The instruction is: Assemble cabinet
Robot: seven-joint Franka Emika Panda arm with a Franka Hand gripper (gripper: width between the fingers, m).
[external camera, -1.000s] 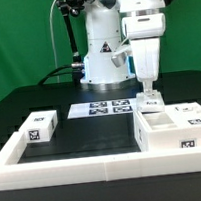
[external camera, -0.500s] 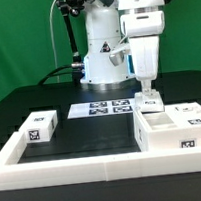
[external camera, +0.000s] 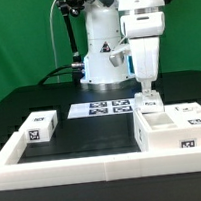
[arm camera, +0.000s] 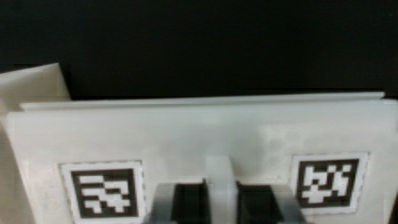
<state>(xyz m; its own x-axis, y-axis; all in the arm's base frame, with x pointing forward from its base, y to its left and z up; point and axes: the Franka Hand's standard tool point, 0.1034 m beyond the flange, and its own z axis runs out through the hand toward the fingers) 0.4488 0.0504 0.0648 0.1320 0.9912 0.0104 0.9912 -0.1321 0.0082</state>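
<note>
The cabinet [external camera: 170, 129], the big white tagged box, lies at the exterior view's right inside the border rail. A small white tagged block [external camera: 149, 105] stands on its far left corner. My gripper [external camera: 148, 89] is at the top of that block. In the wrist view the two dark fingers [arm camera: 178, 203] stand close together with a thin white strip between them, over a wide white face [arm camera: 205, 135] carrying two tags. The jaws look shut on the block's thin top part. Another small white tagged block [external camera: 38, 127] lies at the exterior view's left.
The marker board [external camera: 99, 109] lies flat in the middle behind the parts. A long low white border rail [external camera: 86, 168] runs along the front and up the left side. The robot base [external camera: 104, 58] stands behind with cables to its left.
</note>
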